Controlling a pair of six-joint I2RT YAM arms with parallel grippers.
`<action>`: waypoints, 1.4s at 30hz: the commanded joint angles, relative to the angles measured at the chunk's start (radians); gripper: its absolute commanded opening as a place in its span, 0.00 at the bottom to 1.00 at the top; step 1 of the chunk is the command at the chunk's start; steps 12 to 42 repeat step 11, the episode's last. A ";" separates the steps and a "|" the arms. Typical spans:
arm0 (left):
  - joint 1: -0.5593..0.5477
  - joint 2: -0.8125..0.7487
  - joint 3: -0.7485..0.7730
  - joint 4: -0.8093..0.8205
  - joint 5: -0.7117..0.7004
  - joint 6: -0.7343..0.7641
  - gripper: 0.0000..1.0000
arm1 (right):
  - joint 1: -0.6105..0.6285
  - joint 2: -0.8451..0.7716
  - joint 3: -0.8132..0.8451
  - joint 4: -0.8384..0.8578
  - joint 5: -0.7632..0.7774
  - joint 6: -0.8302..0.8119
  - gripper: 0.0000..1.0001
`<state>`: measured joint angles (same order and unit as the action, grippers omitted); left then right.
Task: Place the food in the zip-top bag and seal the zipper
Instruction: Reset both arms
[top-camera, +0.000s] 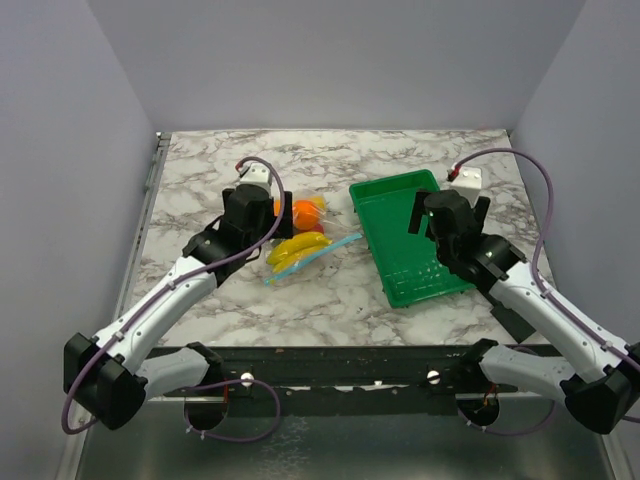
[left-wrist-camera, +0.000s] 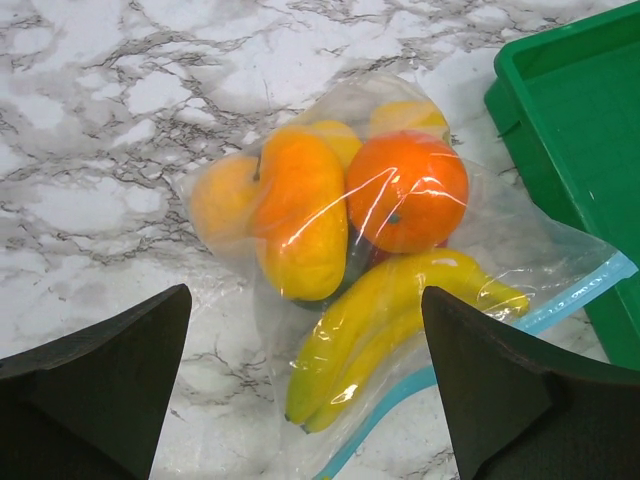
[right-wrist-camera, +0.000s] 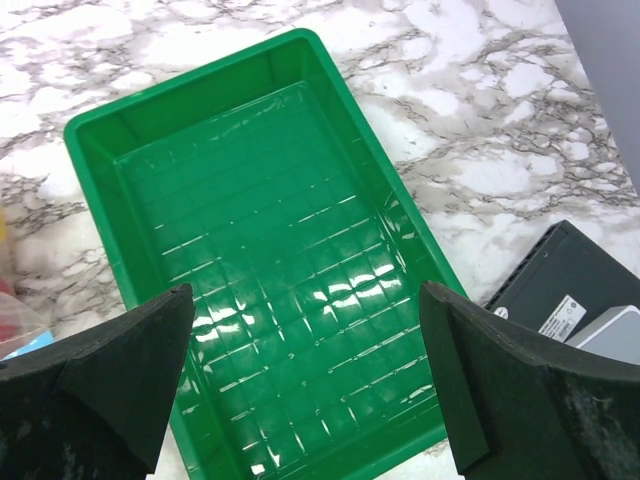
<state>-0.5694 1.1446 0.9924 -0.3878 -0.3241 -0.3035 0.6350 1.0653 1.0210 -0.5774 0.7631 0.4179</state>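
Note:
The zip-top bag (left-wrist-camera: 250, 330) lies flat on the marble table with the food inside: an orange (left-wrist-camera: 405, 190), yellow-orange lemons (left-wrist-camera: 300, 215) and a banana bunch (left-wrist-camera: 400, 305). A bit of red shows under the orange. The light blue zipper (left-wrist-camera: 470, 355) runs along the mouth edge beside the bananas; I cannot tell whether it is pressed closed. My left gripper (left-wrist-camera: 305, 400) is open and empty, hovering above the bag (top-camera: 300, 240). My right gripper (right-wrist-camera: 305, 390) is open and empty above the green tray (right-wrist-camera: 290, 250).
The green ribbed tray (top-camera: 410, 235) is empty and sits just right of the bag, its long left side close to the zipper end (left-wrist-camera: 610, 270). A black box (right-wrist-camera: 560, 280) lies on the table right of the tray. Grey walls enclose the table.

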 joint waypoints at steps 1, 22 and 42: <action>0.002 -0.085 -0.069 0.043 -0.059 0.010 0.99 | -0.003 -0.055 -0.042 0.068 -0.043 -0.042 1.00; 0.003 -0.172 -0.112 0.056 -0.087 0.050 0.99 | -0.003 -0.069 -0.065 0.101 -0.123 -0.040 1.00; 0.003 -0.172 -0.112 0.056 -0.087 0.050 0.99 | -0.003 -0.069 -0.065 0.101 -0.123 -0.040 1.00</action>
